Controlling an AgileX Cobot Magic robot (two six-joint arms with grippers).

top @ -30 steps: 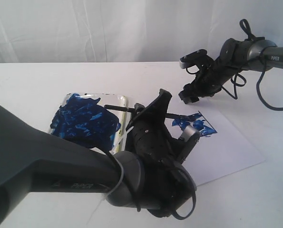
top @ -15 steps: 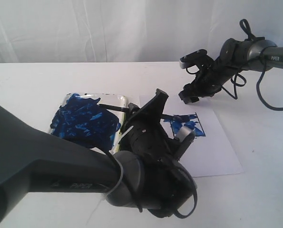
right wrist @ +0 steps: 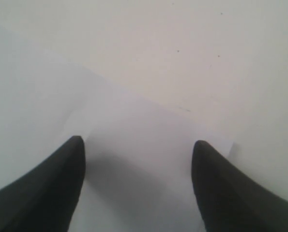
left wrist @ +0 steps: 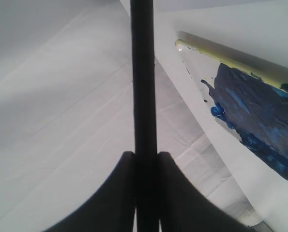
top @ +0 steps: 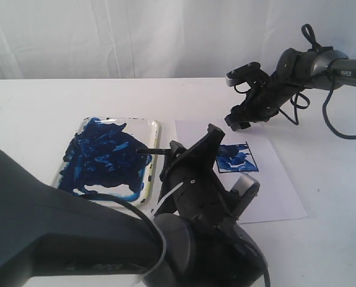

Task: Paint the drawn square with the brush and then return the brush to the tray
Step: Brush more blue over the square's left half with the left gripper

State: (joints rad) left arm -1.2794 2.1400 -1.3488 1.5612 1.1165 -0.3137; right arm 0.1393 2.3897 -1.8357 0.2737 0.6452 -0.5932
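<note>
Gripping brush (left wrist: 144, 72), left claw (left wrist: 146, 162) clamped, brush end over blue-smeared tray (top: 156, 136), right claw (right wrist: 139, 141) spread, empty.

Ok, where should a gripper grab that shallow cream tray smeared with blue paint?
Probably the tray by its bare cream rim on the side facing the white paper sheet, pinched from above: that edge is raised and looks clean, while the floor is coated blue.
</note>
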